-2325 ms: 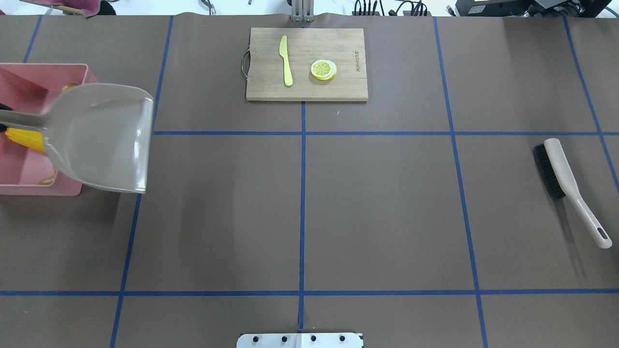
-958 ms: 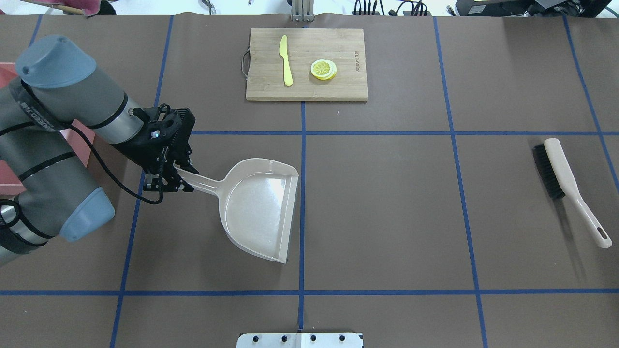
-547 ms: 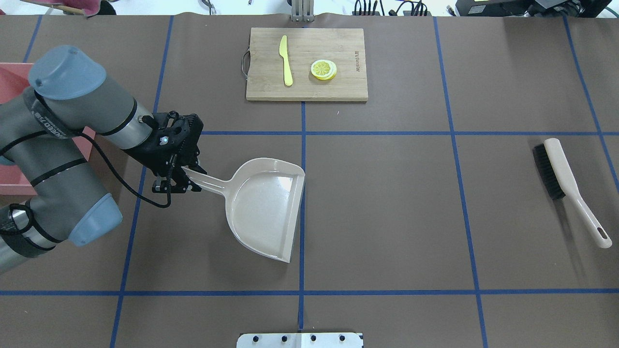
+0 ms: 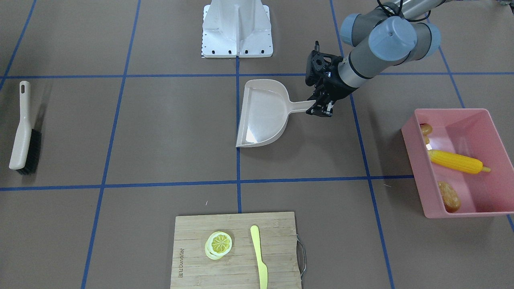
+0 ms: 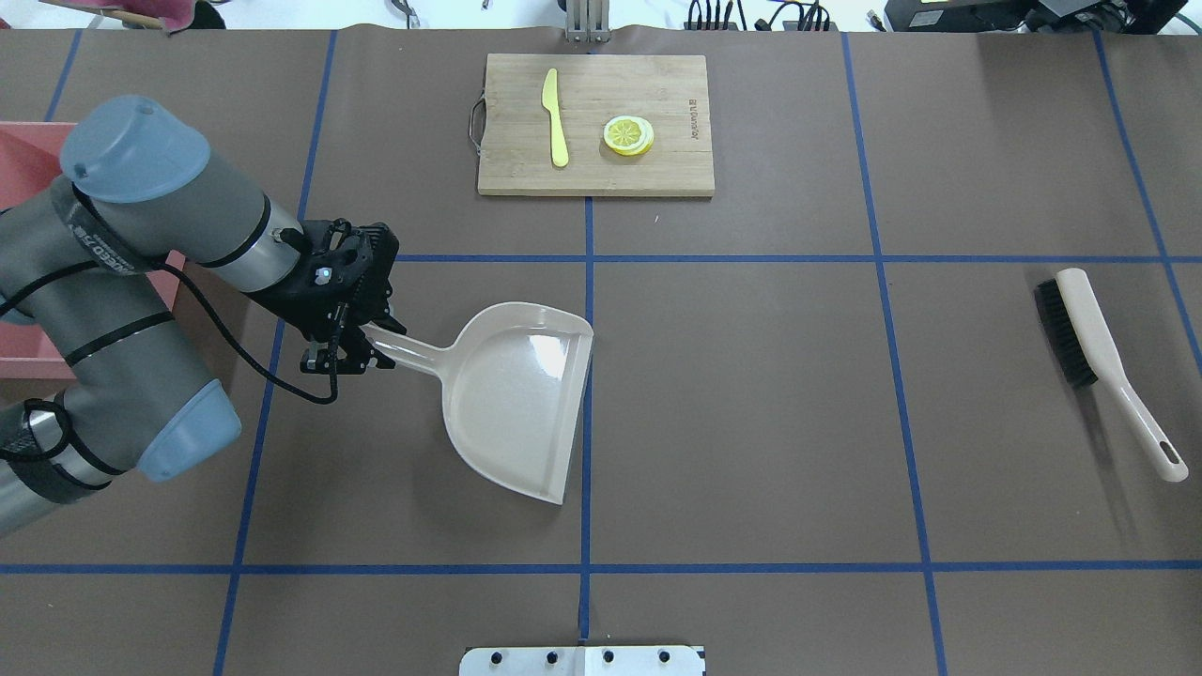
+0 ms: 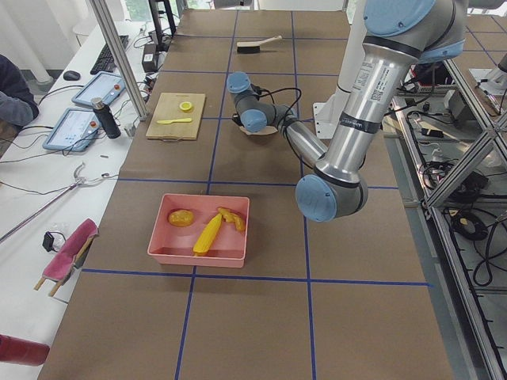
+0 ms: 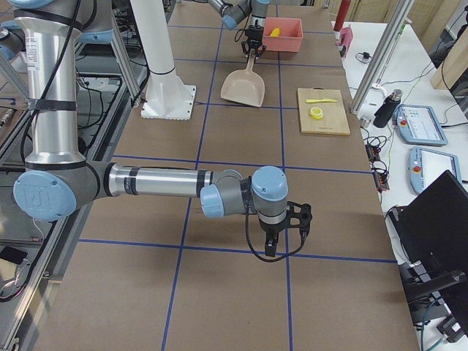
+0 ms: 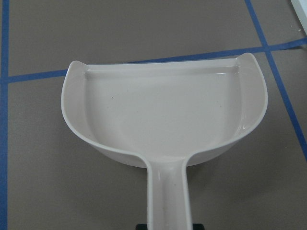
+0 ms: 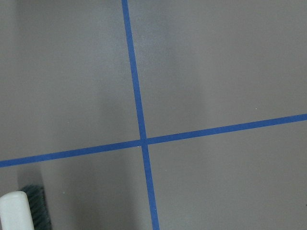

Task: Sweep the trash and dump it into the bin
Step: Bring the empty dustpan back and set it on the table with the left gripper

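My left gripper (image 5: 362,349) has its fingers clamped on the handle of the beige long-handled plastic dustpan (image 5: 512,404), mid brown worktop (image 5: 751,422). The yellow toy corn cob (image 4: 455,161), brown toy potato (image 4: 449,196) and knobbly tan ginger root (image 4: 425,129) sit in the large pink rectangular plastic tub (image 4: 415,164) at my left end. Right gripper (image 7: 274,238) fingers: wide open, holding nothing.

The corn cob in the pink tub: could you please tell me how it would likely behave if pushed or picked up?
Its long round shape suggests the corn cob would probably roll sideways if pushed, until a tub wall stops it. It looks like moulded plastic, so likely stiff, light and slightly slippery.
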Controlling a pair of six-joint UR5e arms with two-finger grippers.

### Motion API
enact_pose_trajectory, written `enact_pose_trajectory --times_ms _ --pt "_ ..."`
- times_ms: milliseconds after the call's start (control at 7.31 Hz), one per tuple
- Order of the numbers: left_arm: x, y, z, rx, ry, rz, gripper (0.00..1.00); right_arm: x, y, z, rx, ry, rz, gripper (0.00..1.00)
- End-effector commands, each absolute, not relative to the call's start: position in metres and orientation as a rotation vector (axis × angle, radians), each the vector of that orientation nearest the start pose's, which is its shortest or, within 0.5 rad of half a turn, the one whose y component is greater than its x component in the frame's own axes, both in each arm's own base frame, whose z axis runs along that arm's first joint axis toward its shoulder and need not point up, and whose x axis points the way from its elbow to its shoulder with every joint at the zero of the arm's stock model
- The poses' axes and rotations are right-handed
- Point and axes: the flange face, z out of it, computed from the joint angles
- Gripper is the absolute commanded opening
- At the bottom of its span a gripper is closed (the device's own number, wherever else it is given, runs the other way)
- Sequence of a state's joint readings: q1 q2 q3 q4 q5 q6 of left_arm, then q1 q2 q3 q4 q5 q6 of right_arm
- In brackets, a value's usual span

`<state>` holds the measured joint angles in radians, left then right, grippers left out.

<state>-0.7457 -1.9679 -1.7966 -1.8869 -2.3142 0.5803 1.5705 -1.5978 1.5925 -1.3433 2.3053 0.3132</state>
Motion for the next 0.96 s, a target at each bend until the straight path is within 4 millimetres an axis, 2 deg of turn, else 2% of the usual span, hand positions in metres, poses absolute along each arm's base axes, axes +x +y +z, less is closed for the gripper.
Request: enact_pose_trajectory --times_ms 0,137,274,410,547,684,821 --pt "0.395 -0.454 0.286 0.915 0.898 1.584 0.99 0.065 -0.497 0.641 0.081 -0.765 0.221 1.0" --pt "0.394 -0.453 0.282 0.926 0.898 1.585 0.99 0.062 -0.497 0.637 0.066 -0.779 0.218 1.0" --pt "0.382 -0.454 0.273 0.945 0.894 1.56 0.99 0.055 -0.511 0.621 0.042 -0.788 0.211 1.0" --pt "0.359 -0.465 0.278 0.886 0.902 1.437 0.99 0.039 -0.51 0.61 0.031 -0.787 0.176 1.0" --pt "0.314 -0.48 0.31 0.783 0.898 1.243 0.99 0.03 -0.507 0.606 0.038 -0.787 0.131 1.0" --pt "0.256 -0.487 0.369 0.613 0.896 0.973 0.99 0.027 -0.502 0.606 0.045 -0.784 0.08 1.0" --pt "0.188 -0.492 0.422 0.518 0.856 0.753 0.99 0.029 -0.491 0.603 0.042 -0.778 0.026 1.0"
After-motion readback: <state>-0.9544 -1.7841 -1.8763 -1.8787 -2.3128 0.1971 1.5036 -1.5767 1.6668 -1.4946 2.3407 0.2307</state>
